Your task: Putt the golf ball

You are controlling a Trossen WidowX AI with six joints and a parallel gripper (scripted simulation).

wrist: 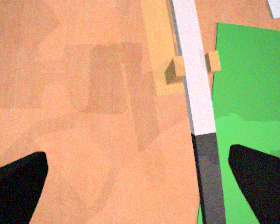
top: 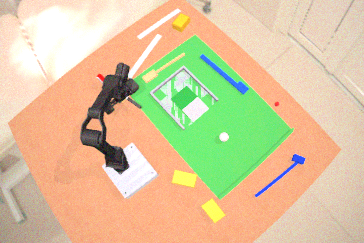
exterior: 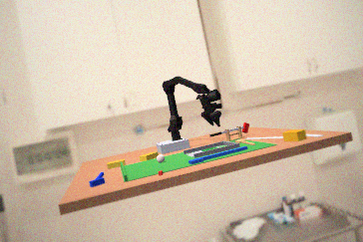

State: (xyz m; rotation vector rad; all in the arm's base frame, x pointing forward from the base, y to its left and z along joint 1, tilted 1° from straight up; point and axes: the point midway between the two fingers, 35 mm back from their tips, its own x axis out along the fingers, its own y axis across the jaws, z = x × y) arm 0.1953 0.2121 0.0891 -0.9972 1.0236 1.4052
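Observation:
The red putter lies in a wooden stand (exterior: 233,133). Its red head (top: 100,78) (exterior: 245,127) is at the far end; its white shaft (wrist: 197,65) passes between two pegs and ends in a dark grip (top: 134,102) (wrist: 210,172). My gripper (wrist: 140,157) (exterior: 213,121) is open and empty above the putter. In the wrist view the grip runs between the fingers, nearer the right one. The white golf ball (top: 223,137) (exterior: 161,158) rests on the green mat (top: 250,126). A dark green square (top: 184,96) and a pale square (top: 195,109) lie within the grey-walled frame (top: 167,114).
A blue putter (top: 277,178) lies beyond the mat, and a blue bar (top: 223,73) and a tan putter-shaped piece (top: 170,66) lie on it. White strips (top: 159,24) (top: 145,55) and a yellow block (top: 181,22) are at the back. Yellow pieces (top: 184,178) (top: 213,210) lie near the arm's base.

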